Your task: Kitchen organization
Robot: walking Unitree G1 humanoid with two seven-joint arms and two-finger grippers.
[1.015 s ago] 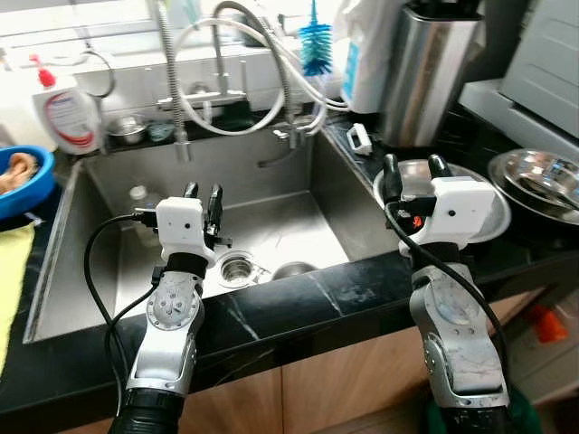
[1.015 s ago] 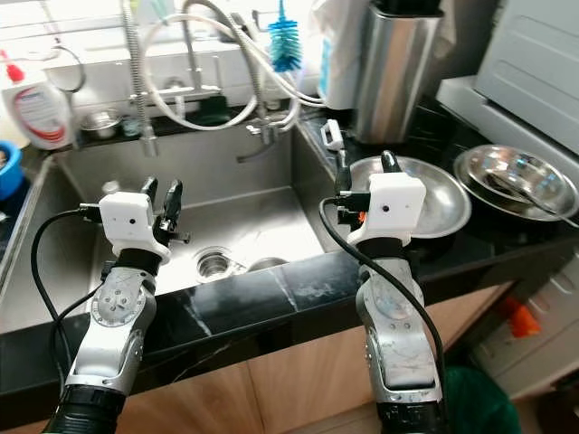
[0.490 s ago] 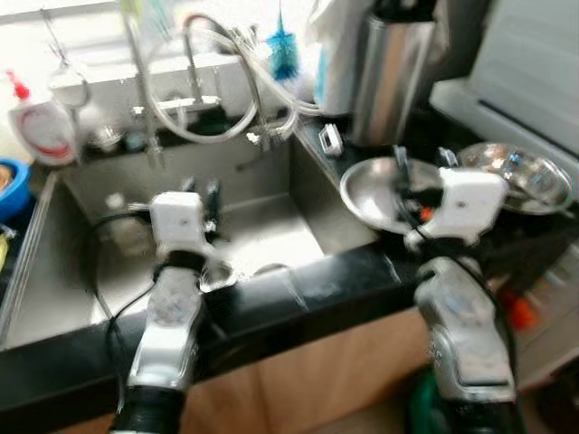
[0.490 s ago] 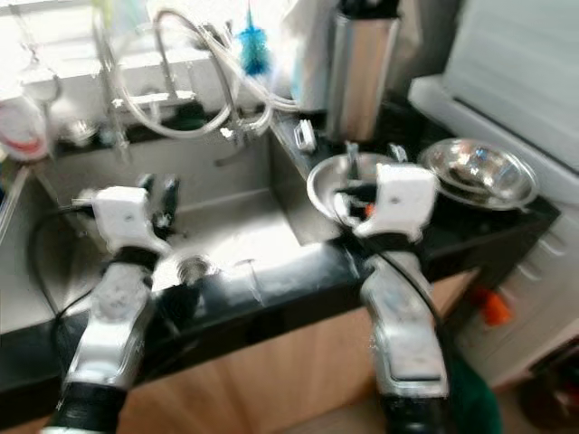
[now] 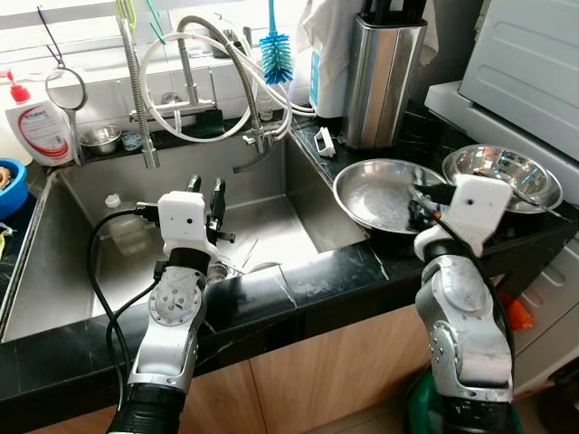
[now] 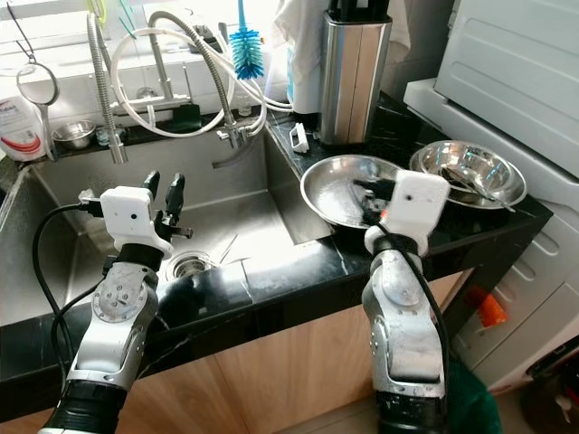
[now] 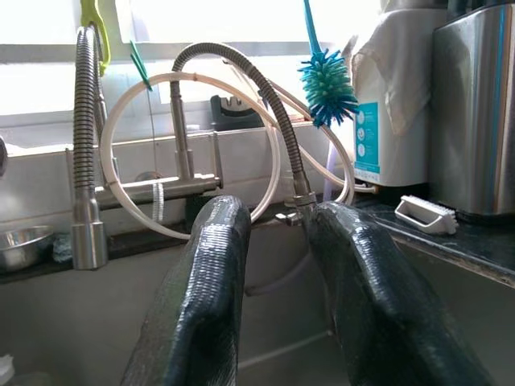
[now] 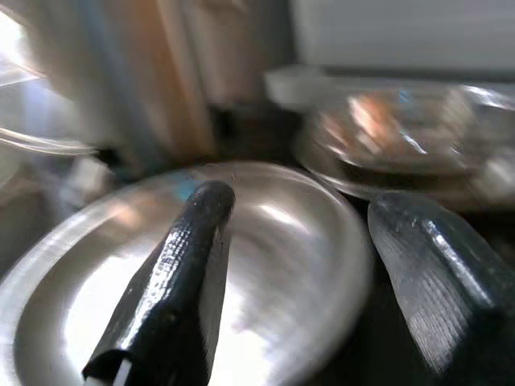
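My left gripper (image 5: 205, 192) hangs open over the steel sink (image 5: 271, 212), nothing between its fingers; in the left wrist view its fingers (image 7: 211, 265) point at the faucet wall. My right gripper (image 5: 421, 206) is open and held about level, low over a shallow steel dish (image 5: 373, 185) on the black counter right of the sink. In the right wrist view the dish (image 8: 265, 241) spreads under the spread fingers (image 8: 181, 257), which hold nothing. A second steel bowl (image 5: 502, 170) with a utensil in it sits further right.
A steel knife holder (image 5: 384, 77), a white scrub brush (image 5: 324, 142) and a blue bottle brush (image 5: 276, 45) stand behind the dish. Faucet hoses (image 5: 217, 90) loop over the sink. A soap bottle (image 5: 36, 122) and blue bowl (image 5: 7, 176) are at far left. A white appliance (image 5: 529, 63) bounds the right.
The camera has shifted and the blur has cleared. My right gripper has moved right and a little down over the shallow steel dish. The left gripper stays over the sink.
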